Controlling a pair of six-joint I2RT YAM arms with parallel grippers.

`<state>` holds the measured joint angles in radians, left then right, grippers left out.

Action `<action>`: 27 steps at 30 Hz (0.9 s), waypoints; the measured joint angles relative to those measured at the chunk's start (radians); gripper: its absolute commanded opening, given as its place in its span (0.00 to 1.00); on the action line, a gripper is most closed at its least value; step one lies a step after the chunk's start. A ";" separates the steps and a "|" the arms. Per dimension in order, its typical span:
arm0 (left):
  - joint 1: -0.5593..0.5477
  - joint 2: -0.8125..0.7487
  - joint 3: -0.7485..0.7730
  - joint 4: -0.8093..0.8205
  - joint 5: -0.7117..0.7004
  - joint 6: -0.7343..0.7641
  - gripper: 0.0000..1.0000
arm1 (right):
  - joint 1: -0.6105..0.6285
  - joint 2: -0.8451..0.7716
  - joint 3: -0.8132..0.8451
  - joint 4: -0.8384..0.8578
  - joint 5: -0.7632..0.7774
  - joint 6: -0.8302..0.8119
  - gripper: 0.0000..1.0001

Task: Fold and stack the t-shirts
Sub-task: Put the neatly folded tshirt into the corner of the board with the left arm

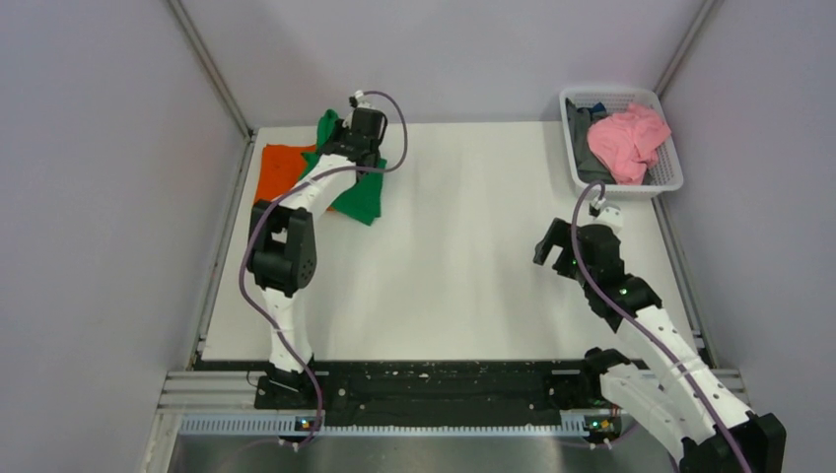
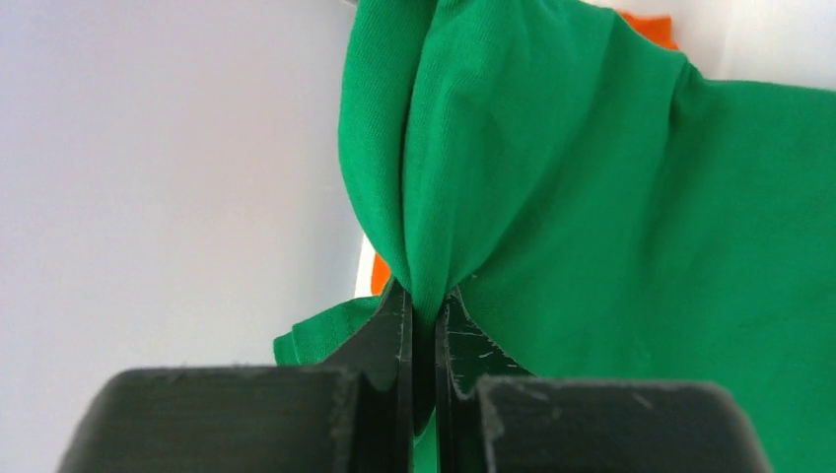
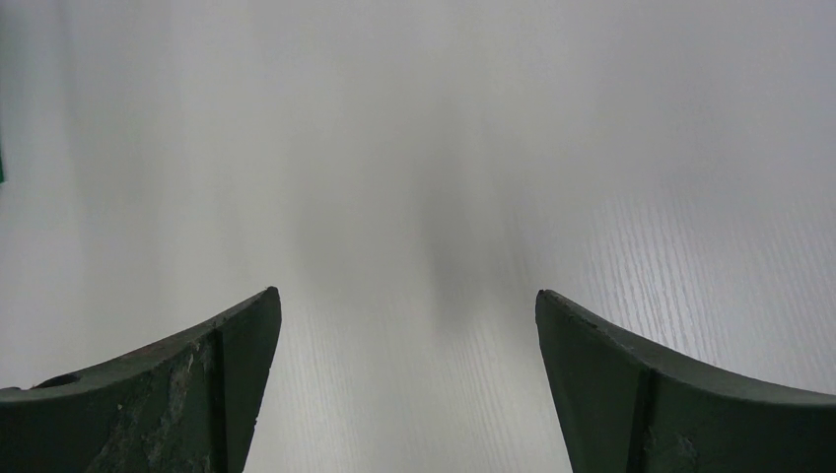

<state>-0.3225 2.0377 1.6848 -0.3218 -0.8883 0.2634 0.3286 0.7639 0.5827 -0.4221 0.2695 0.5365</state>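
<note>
The green t-shirt [image 1: 360, 195] hangs from my left gripper at the table's far left, partly over the orange t-shirt [image 1: 279, 169]. My left gripper [image 1: 347, 126] is at the far edge, shut on a fold of the green t-shirt [image 2: 552, 177]; cloth is pinched between the jaws [image 2: 424, 301]. A bit of the orange t-shirt [image 2: 380, 276] shows behind it in the left wrist view. My right gripper [image 1: 552, 248] is open and empty over bare table at the right; its fingers [image 3: 237, 345] are wide apart.
A white basket [image 1: 670, 182] at the far right corner holds a pink cloth [image 1: 628, 141] and a dark cloth [image 1: 590, 123]. Grey walls enclose the table on three sides. The white tabletop [image 1: 463, 246] lies between the arms.
</note>
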 measured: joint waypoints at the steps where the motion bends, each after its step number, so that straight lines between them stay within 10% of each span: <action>1: 0.004 0.000 0.009 0.016 0.000 0.023 0.00 | 0.000 0.005 0.000 0.000 0.001 0.002 0.99; 27: 0.096 0.000 0.145 0.062 0.049 0.202 0.00 | 0.000 0.035 0.000 0.002 0.019 0.005 0.99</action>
<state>-0.2268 2.0373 1.8297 -0.2600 -0.8391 0.4652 0.3286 0.7994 0.5823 -0.4202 0.2890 0.5415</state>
